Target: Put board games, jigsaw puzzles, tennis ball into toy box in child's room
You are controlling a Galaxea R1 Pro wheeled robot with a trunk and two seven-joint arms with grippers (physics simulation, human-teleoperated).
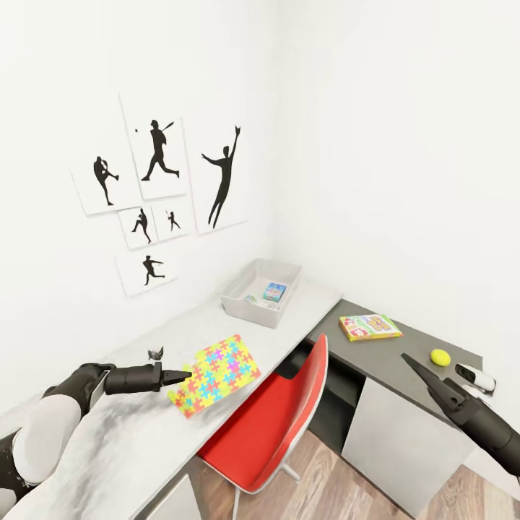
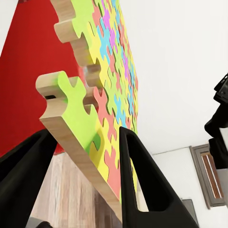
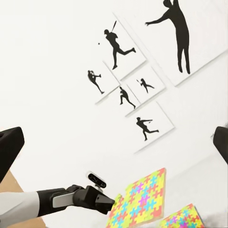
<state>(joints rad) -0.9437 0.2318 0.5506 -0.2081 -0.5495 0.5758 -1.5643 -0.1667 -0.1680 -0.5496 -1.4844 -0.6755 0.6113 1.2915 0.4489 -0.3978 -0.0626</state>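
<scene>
Wood-backed and bright on its face, the jigsaw puzzle [image 2: 107,95] sits clamped by one edge between the left gripper [image 1: 180,376] fingers, raised over the table [image 1: 108,448]. Carry it level and clear of the red chair [image 1: 278,415] toward the toy box [image 1: 261,292] well beyond. Farther right, the right gripper [image 1: 419,372] looks empty, though I cannot tell its jaws.

Jigsaw puzzle [image 2: 102,102] between tool [image 2: 85,156] fingers
</scene>
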